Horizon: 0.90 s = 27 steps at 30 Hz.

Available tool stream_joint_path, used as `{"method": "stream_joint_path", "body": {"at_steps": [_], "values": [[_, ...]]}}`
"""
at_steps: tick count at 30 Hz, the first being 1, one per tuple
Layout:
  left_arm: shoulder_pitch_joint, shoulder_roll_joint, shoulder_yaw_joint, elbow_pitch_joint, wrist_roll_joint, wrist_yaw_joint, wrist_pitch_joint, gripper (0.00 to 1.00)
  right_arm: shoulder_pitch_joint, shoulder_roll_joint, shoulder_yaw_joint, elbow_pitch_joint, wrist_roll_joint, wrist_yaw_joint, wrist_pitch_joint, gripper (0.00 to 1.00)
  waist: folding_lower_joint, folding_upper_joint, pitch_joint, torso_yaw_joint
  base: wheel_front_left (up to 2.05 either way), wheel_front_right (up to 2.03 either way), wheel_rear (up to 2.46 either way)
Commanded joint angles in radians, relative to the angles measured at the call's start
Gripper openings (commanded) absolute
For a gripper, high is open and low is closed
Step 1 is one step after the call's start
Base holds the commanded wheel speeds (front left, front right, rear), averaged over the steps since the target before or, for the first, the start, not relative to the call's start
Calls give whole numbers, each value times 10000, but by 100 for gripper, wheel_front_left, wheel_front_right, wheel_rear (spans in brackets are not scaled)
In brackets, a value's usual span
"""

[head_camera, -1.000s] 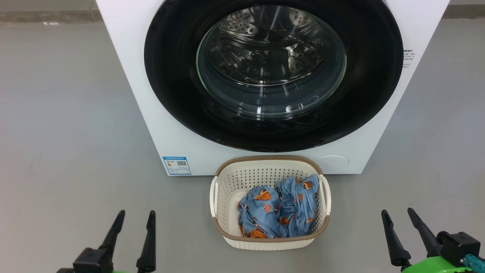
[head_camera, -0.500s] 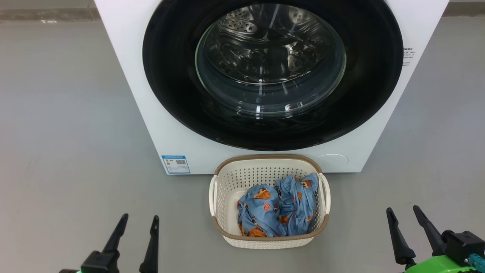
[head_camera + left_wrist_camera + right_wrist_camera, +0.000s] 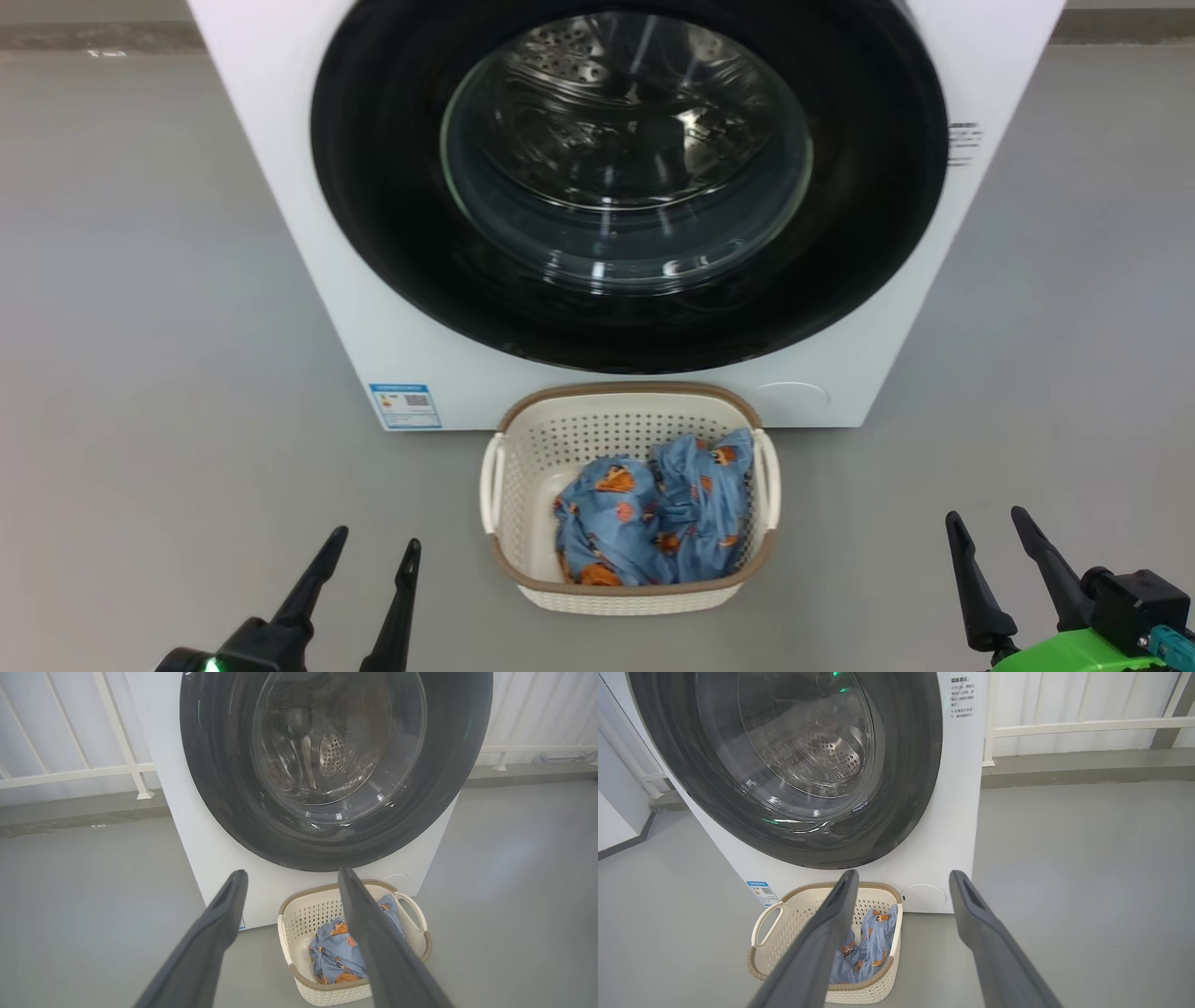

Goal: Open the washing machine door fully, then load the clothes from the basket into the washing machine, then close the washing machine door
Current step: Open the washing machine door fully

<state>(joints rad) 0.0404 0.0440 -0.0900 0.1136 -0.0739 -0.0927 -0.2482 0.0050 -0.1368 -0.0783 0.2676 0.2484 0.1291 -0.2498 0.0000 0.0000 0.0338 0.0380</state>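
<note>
Washing machine door [image 3: 625, 177]: a large round door, glossy black, with a bulging clear glass porthole at its centre; it sat slightly ajar, its right edge a little out from the front of the machine, taking up most of that face.
Through the glass: the perforated steel drum showed behind bright reflections.
Washing machine [image 3: 467, 392]: a white front-loading box that stood on the floor straight ahead of the robot; a small blue label sticker [image 3: 404, 406] sat at its lower left corner and a round white cover [image 3: 792, 395] at its lower right.
Basket [image 3: 627, 388]: cream-white plastic with perforated sides, a brown woven-look rim and two side handles; it stood on the floor just in front of the machine, below the door.
Clothes [image 3: 653, 518]: crumpled light blue fabric with small orange figures, which lay inside the basket, toward its near right side.
Left gripper [image 3: 377, 539]: low at the near left, fingers spread apart and empty, well apart from the basket.
Right gripper [image 3: 984, 514]: low at the near right, fingers likewise spread and empty.
Floor [image 3: 140, 327]: smooth and grey.
Background: a white railing [image 3: 70, 772] stood behind the machine.
</note>
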Motion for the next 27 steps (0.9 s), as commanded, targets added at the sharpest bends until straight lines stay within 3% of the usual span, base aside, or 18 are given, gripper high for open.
{"method": "stream_joint_path", "body": {"at_steps": [1,17,20,27], "values": [[-282,62,289,-232,95,-15,-136,100,-64,-187,180,-273,-53,16,-120,100,0,0,13,6,123,123,-246],[-339,62,252,-259,47,-89,-136,100,-79,-185,174,-260,-72,16,-120,100,0,0,33,16,123,123,-246],[-334,62,236,-344,-457,-173,-136,100,-70,-189,179,-262,-79,16,-120,100,0,0,35,10,120,118,-238],[-318,62,290,-399,-517,-301,-136,100,-65,-173,201,-275,-110,16,-120,100,0,0,55,12,76,74,-150]]}}
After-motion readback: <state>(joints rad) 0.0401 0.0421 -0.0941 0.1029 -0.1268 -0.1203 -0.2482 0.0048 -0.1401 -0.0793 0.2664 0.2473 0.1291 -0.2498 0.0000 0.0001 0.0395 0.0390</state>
